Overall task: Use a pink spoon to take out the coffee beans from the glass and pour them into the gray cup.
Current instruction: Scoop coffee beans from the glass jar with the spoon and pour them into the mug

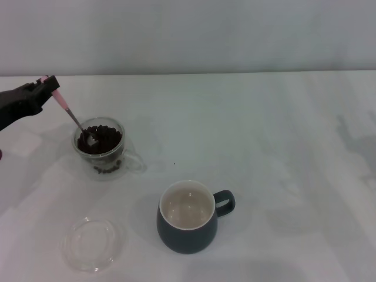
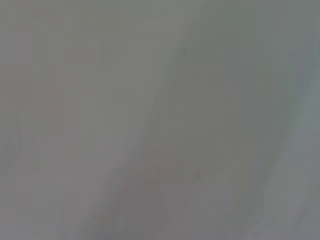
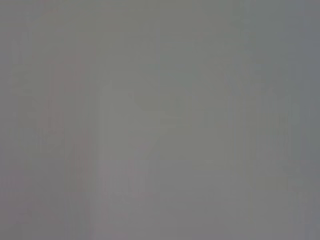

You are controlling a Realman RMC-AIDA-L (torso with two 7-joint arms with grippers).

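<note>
Left gripper (image 1: 48,85) pinching spoon (image 1: 69,114), its bowl below-right of it in the glass's (image 1: 98,143) beans (image 1: 101,138); cup (image 1: 187,216) empty, no scoop moved yet.

The pink spoon (image 1: 70,114) slants into the clear glass (image 1: 100,144), its metal bowl among dark coffee beans (image 1: 103,138). The gray cup (image 1: 188,217) stands upright well apart, nearer the robot, showing a cream inside.

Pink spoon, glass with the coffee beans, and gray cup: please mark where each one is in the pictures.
pink spoon (image 1: 75,120), head view, on the thin metal neck above the glass.
glass (image 1: 121,127), head view, on the clear rim.
gray cup (image 1: 187,238), head view, on the dark outer wall.
</note>
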